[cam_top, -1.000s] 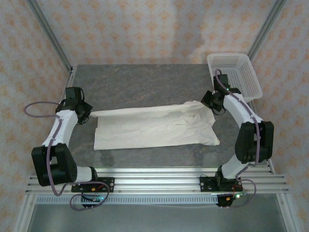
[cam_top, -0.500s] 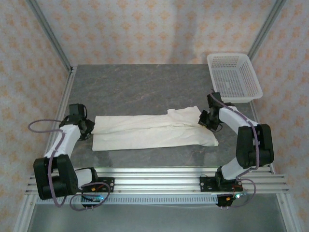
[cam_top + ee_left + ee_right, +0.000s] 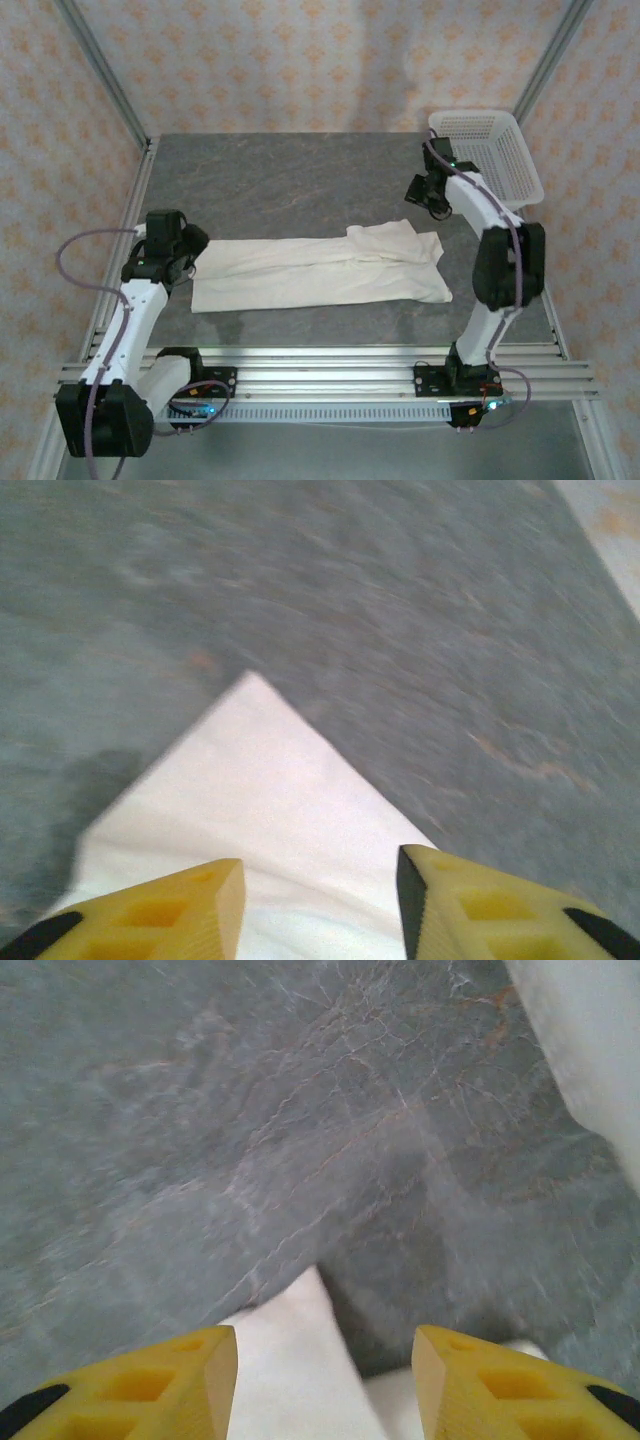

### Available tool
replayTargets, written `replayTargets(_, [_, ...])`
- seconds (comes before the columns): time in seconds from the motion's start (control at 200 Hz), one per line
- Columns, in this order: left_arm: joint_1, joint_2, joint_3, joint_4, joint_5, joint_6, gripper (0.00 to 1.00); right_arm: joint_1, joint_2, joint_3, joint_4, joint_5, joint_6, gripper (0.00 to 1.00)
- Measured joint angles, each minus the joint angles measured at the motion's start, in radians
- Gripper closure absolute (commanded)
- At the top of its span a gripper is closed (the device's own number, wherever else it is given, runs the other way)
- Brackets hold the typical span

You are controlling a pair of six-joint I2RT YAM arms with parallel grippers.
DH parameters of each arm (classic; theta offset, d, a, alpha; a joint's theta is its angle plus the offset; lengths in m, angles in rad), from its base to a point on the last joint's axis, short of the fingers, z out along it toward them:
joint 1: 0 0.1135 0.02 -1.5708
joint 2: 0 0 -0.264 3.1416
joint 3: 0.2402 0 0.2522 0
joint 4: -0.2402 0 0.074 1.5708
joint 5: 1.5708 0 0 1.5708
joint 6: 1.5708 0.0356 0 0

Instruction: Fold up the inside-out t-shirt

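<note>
Cream-white soft cloth t-shirt (image 3: 320, 272): it lies flat as a long band on the grey marbled tabletop (image 3: 300, 180), running left to right, nearer the near edge than the far one. The left end is squared off. The right end is wider, with rumpled layers and a step along its far edge.

Handling, as we judge it: light and limp, with no stiffness of its own. It should sag from any pinch and drag along the table. The stacked layers may slide apart if only the top one is caught. It is not fragile. We would pinch at the corners of the short ends, through every layer and low to the table, and carry one end over the other.

The left gripper (image 3: 190, 248) hangs over the band's left end. In its wrist view the yellow jaws stand moderately apart above a pointed cloth corner (image 3: 260, 810), with nothing pinched between them.

The right gripper (image 3: 422, 190) is raised beyond the far right corner of the shirt. It sits just near and left of the white plastic mesh basket (image 3: 478, 114) at the table's far right. Its jaws are likewise parted and empty, with a cloth tip (image 3: 300, 1380) below them and bare table beyond.
</note>
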Motion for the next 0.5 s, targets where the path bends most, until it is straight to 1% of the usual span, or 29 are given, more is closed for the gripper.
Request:
replayTargets(0.05, [-0.049,0.0,0.015,0.008,0.002,0.016,0.49,0.0,0.07,0.034,-0.01,0.004,-0.014,0.49])
replayTargets(0.13, [-0.101,0.0,0.025,0.013,0.003,0.042,0.48,0.0,0.166,0.079,-0.032,-0.003,-0.033,0.49])
replayTargets(0.25, [-0.137,0.007,0.025,0.013,0.003,0.065,0.47,0.005,0.26,0.121,-0.071,-0.036,-0.049,0.52])
replayTargets(0.28, [-0.14,0.01,0.026,0.013,0.002,0.069,0.47,0.009,0.275,0.126,-0.079,-0.047,-0.053,0.55])
replayTargets(0.32, [-0.141,0.013,0.026,0.012,0.002,0.072,0.47,0.014,0.281,0.13,-0.087,-0.035,-0.058,0.63])
replayTargets(0.365, [-0.142,0.014,0.025,0.011,-0.001,0.073,0.47,0.013,0.278,0.134,-0.088,-0.063,-0.062,0.71])
replayTargets(0.5, [-0.142,0.037,0.026,0.008,-0.008,0.08,0.47,0.027,0.279,0.135,-0.095,-0.137,-0.048,0.88])
